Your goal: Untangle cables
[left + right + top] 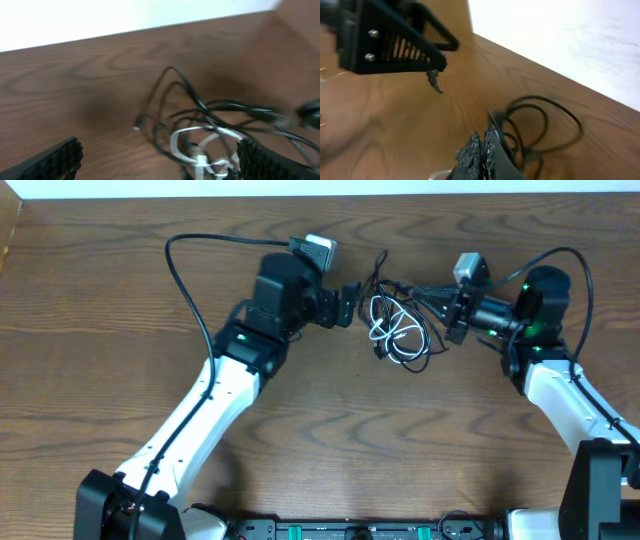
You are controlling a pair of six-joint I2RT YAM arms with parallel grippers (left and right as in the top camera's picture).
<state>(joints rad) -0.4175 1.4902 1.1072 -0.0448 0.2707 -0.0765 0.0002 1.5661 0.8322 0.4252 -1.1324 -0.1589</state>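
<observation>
Left gripper (160, 167) gapes wide just beside the cables (393, 330); whether it touches them I cannot tell. Right gripper (481, 145), on the cables' far side, is pinched shut on them.

Wooden table (100, 330); tangled black and white cables (385, 330) on it

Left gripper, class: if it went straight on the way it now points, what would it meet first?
Probably the thin white looped cable within the tangled thin black cables; depth is unclear.
</observation>
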